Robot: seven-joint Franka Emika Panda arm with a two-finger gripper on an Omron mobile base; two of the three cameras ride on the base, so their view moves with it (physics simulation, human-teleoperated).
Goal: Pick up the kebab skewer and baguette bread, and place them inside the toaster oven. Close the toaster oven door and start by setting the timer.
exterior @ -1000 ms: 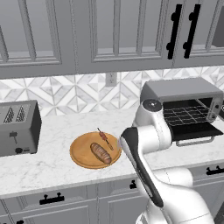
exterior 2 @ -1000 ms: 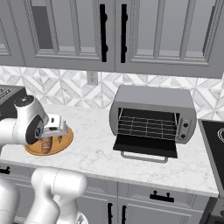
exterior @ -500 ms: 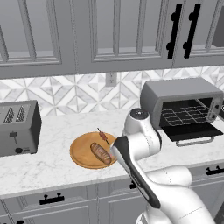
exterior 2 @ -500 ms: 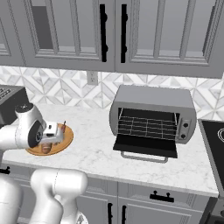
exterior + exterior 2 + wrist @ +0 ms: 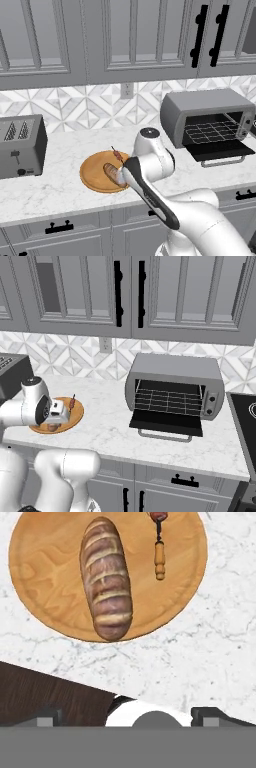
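At the far left of the left base view we see a grey slot toaster (image 5: 21, 145) standing on the white marble counter (image 5: 65, 190), against the patterned tile backsplash (image 5: 75, 107). To its right lies a round wooden board (image 5: 95, 175), and on it the baguette bread (image 5: 106, 577), a slashed golden-brown loaf, lies lengthwise beside the kebab skewer (image 5: 159, 549). The two are apart, not touching. In the hand view the skewer's wooden handle rests on the board and its meat end runs off the top edge.

Our gripper (image 5: 59, 412) hangs over the near side of the board, pointed down at it. Its two dark fingertips (image 5: 47, 716) stand spread wide at either side of the hand view, with nothing between them and nothing held.

Further right, well apart from the board, the toaster oven (image 5: 172, 388) sits on the counter. The toaster oven door (image 5: 166, 423) is folded down flat toward us, showing the wire rack (image 5: 167, 398) in the dark interior. The control strip (image 5: 211, 401) with its knobs is on the oven's right side. At the right edge of the right base view we see part of a dark cooktop (image 5: 246, 423). Grey cabinets (image 5: 150, 296) with black handles hang above.
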